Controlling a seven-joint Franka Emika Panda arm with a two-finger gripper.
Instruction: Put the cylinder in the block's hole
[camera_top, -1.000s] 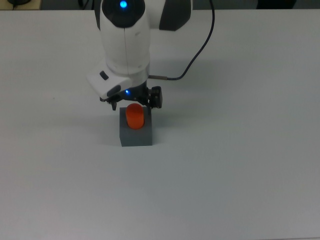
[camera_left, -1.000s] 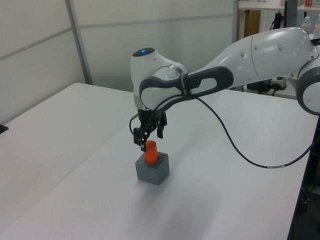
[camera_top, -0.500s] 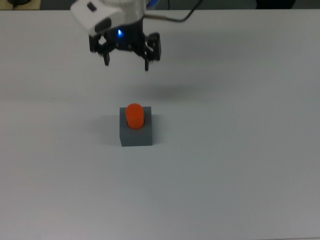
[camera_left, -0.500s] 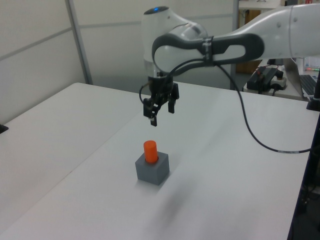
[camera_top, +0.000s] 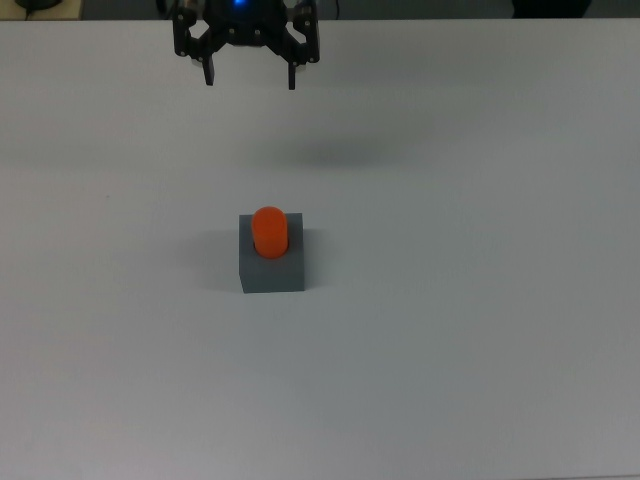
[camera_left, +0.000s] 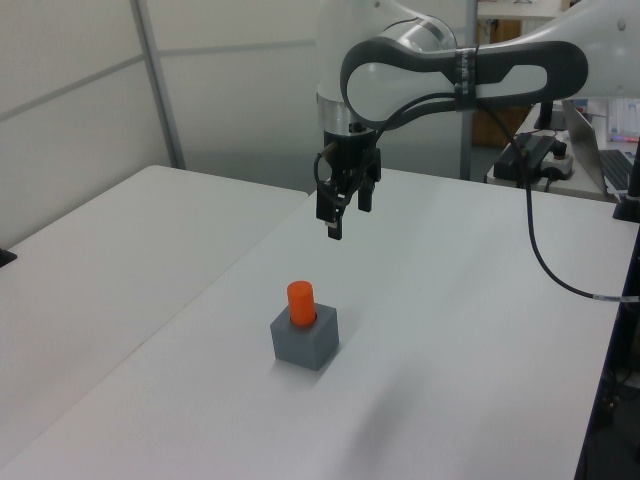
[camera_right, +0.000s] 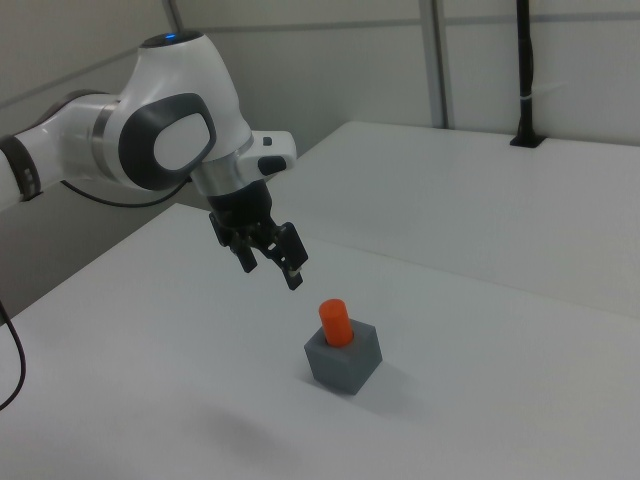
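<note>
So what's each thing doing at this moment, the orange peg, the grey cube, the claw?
Cylinder: upright, its lower part seated in the block's hole, top sticking out, nothing holding it.
Block: flat on the table, holding the cylinder.
Gripper: jaws open and empty, raised in the air above the table, well clear of the cylinder.
</note>
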